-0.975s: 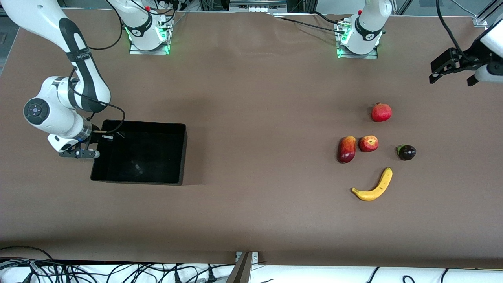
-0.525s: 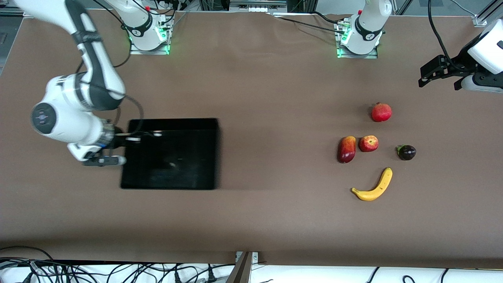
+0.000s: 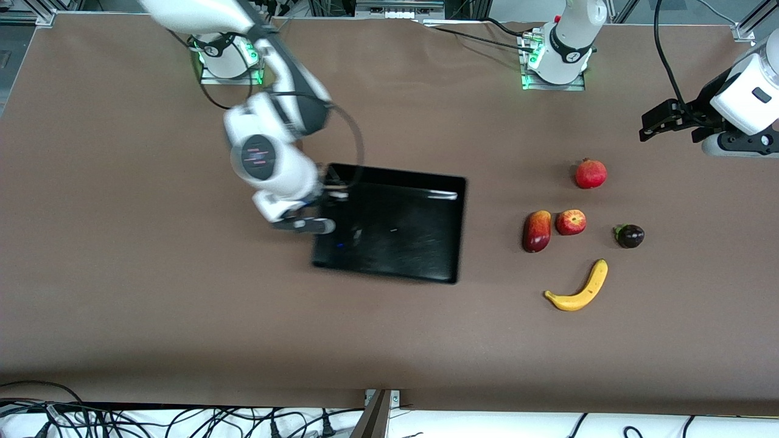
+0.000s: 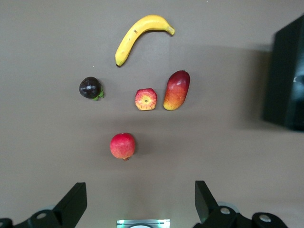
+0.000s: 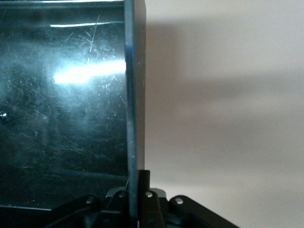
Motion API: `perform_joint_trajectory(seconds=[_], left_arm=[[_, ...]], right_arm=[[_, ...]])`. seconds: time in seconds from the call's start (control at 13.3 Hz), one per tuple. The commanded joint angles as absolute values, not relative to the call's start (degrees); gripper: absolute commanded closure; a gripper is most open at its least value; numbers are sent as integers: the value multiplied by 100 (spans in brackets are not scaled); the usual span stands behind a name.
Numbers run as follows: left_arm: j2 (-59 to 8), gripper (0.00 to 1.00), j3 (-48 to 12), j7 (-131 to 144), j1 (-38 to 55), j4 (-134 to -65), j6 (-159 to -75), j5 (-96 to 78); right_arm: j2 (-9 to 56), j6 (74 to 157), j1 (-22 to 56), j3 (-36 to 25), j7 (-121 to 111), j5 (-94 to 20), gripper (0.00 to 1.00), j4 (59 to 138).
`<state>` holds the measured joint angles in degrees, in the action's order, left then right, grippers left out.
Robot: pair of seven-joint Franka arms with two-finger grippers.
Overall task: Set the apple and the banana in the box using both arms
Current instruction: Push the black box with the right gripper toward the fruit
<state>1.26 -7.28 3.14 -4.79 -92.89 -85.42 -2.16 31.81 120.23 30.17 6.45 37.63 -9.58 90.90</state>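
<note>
Near the middle of the table [image 3: 152, 316], the right gripper [image 3: 321, 210] clamps the wall of the black box [image 3: 426, 243] at the box's end toward the right arm's end of the table; the wall stands between its closed-down fingers. Toward the left arm's end lie a mango [image 3: 537, 231], the apple [image 3: 571, 222] just beside it, a pomegranate [image 3: 591, 174], a mangosteen [image 3: 630, 236] and, nearer the front edge, the banana [image 3: 579, 288]. The left gripper [image 3: 674, 120] hangs over that end, fingers spread apart, holding nothing.
</note>
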Motion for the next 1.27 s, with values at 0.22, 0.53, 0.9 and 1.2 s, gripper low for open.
perform_joint_trajectory(seconds=[0.22,0.53,0.9,1.2], left_arm=[[202,0,-694,299,-694,-9299,-8393,-211],[220,0,-703,299,-694,-9290,-8420,-202],[220,0,-703,273,-694,-9281,-8402,-211],[158,0,-703,255,-694,-9308,-8402,-202]], right_arm=[[3919,13025,4146,396,4333,-547,100,8648],[4103,13025,4508,343,4333,-413,100,8666],[4420,13524,4562,325,4316,-202,100,8657],[4509,14247,4632,264,4455,-202,0,8657]])
